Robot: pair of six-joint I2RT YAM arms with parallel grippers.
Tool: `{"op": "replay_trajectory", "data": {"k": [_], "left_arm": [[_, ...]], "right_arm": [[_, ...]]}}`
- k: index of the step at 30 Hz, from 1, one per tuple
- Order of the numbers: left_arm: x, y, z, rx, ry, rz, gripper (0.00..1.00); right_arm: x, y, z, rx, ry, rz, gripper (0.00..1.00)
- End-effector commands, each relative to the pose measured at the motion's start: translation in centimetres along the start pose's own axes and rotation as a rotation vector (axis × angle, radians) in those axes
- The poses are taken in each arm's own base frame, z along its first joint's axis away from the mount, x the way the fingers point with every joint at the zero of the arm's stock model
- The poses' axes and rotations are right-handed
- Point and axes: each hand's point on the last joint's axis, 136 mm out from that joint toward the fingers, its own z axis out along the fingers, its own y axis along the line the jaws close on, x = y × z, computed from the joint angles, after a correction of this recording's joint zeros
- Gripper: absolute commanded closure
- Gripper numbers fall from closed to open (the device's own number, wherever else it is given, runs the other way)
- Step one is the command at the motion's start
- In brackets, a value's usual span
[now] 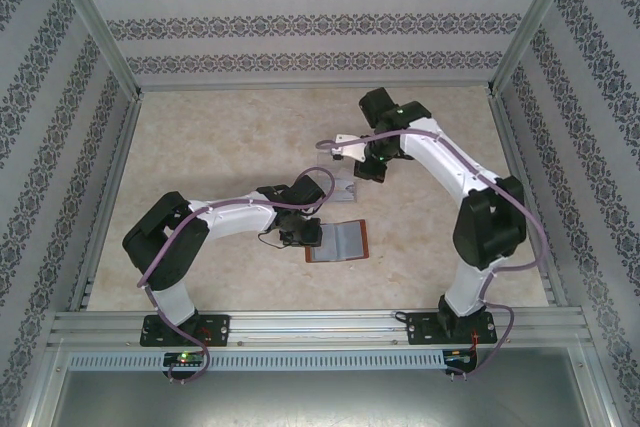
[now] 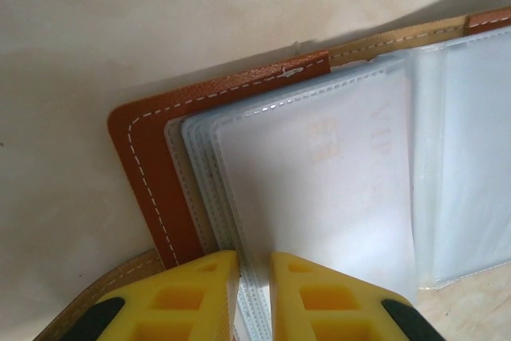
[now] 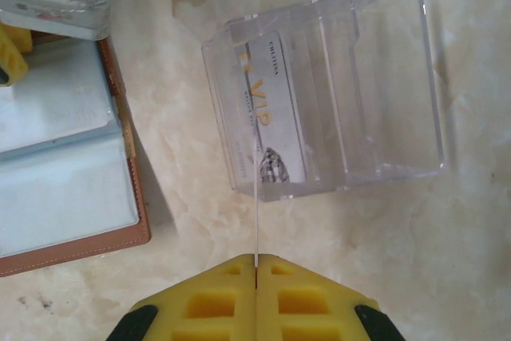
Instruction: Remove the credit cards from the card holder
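We find the left fingers (image 2: 192, 297) part open on the card holder (image 2: 152, 149) sleeves. The right fingers (image 3: 303, 297) pinch a credit card (image 3: 255, 229) edge-on, bottom centre.

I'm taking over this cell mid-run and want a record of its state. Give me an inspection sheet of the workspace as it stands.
Surface: pale marbled tabletop, no spills seen.
Job's things: brown card holder lies open; a lettered card shows through a frosted sleeve; thin card is edge-on, reaching from the right gripper to the stand; VIP card sits in the stand.
Clutter: clear acrylic stand beside the holder.
Grippers: left gripper part open on the holder's sleeve edges; right gripper shut on the thin card.
Cables: purple cables run along both arms.
Surroundings: patterned walls, aluminium frame.
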Motion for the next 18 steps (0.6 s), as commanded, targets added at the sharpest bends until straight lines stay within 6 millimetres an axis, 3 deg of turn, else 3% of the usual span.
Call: {"op": "replay_trajectory", "data": {"k": [1, 18], "left_arm": [[3.3, 2.6, 1.3, -0.093, 0.098, -0.027, 0.81], [3.6, 2.9, 1.6, -0.1, 0.109, -0.035, 0.81]], "right_arm": [[-0.4, 0.0, 0.1, -0.073, -0.004, -0.027, 1.0], [-3.0, -3.2, 3.1, -0.173, 0.054, -0.082, 1.0]]}}
